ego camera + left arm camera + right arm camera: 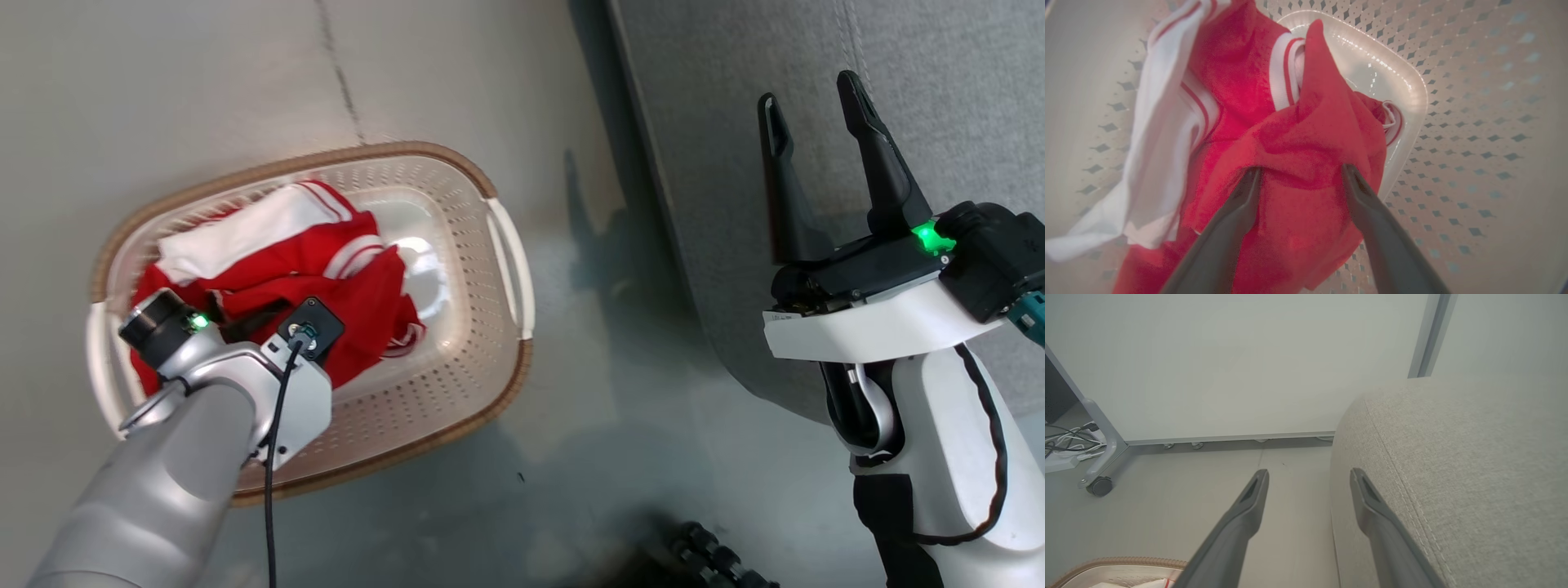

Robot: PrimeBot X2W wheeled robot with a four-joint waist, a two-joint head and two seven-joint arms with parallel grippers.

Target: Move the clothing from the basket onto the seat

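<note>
The clothing [326,269] is a bright red and white heap in the left half of the white basket [490,359], which stands on the floor. My left arm [245,384] reaches down into the basket and covers its own fingers in the head view. In the left wrist view my left gripper [1301,168] is open, both fingertips [1253,175] pressed into the red clothing [1306,134] with a raised fold between them. The grey seat [939,73] lies to the right. My right gripper [808,91] hangs open above the seat's edge [1453,477], holding nothing.
A strip of pale floor [588,343] separates the basket from the seat. In the right wrist view a white panel on a grey frame with a caster wheel [1098,486] stands beyond, with cables [1065,443] at its left. The basket's brown rim [1118,561] is low left.
</note>
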